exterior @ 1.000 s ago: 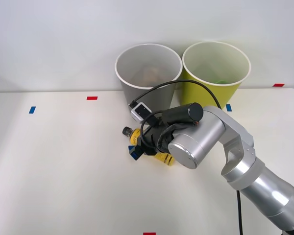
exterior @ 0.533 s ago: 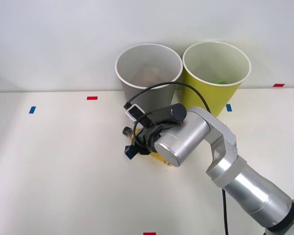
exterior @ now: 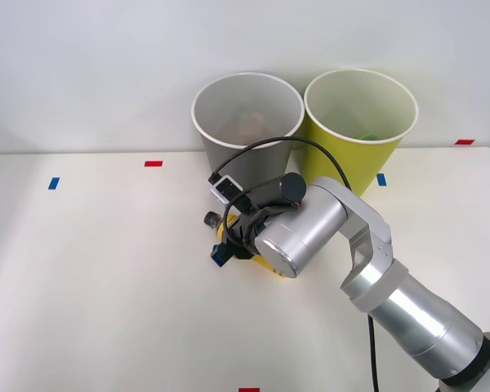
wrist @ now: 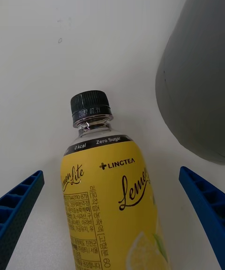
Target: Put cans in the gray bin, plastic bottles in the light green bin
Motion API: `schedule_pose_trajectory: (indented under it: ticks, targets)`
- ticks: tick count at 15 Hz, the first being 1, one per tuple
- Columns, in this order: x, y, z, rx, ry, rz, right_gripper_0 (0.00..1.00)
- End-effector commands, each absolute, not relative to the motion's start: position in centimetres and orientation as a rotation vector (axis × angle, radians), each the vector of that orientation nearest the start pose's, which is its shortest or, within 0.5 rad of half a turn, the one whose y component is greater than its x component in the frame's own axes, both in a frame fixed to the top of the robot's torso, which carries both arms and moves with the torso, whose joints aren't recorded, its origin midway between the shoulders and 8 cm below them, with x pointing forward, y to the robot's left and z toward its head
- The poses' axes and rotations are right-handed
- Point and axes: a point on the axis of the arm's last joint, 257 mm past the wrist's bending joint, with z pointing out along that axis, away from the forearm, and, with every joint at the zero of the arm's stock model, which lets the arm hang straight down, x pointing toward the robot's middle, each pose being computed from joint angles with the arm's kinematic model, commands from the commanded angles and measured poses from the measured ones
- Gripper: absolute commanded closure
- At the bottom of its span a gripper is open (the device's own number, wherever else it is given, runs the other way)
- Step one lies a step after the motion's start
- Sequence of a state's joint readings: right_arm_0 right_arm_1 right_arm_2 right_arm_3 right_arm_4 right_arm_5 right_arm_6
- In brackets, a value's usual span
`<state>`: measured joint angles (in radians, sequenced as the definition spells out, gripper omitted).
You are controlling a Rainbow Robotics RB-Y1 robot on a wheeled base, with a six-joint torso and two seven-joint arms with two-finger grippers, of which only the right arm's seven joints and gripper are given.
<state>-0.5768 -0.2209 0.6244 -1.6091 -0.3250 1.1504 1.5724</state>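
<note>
A small yellow plastic bottle (exterior: 266, 264) with a black cap (wrist: 90, 105) lies on its side on the white table, just in front of the gray bin (exterior: 227, 160). My right gripper (exterior: 228, 242) is down over it and open. Its blue fingers (wrist: 19, 203) stand on either side of the bottle's body (wrist: 110, 195) without touching it. The gray bin's wall (wrist: 197, 83) is close beside the bottle's neck. The light green bin (exterior: 367, 160) stands to the right of the gray one. Cans are hidden; a dim brownish shape (exterior: 250, 122) lies inside the gray bin.
Something green (exterior: 366, 135) lies inside the light green bin. Small red and blue tape marks (exterior: 153, 163) dot the table. A black cable (exterior: 265, 144) loops from my wrist in front of the gray bin. The table's left half is open.
My right arm has shifted a little to the left and settled lower over the bottle. The bottle has stayed where it lies.
</note>
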Motion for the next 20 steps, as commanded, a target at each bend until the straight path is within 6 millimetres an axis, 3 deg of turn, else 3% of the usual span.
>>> schedule_pose_trajectory:
  ticks: [1, 8, 17, 20]
  targets:
    - [49.2, 3.4, -27.4, -1.008, 2.171, 0.126, 0.0]
    - [48.3, 4.0, -27.7, -1.013, 2.209, 0.112, 0.0]
    - [48.5, 4.0, -27.5, -1.001, 2.205, 0.097, 0.0]
    - [49.0, 4.2, -28.4, -0.997, 2.233, 0.092, 0.0]
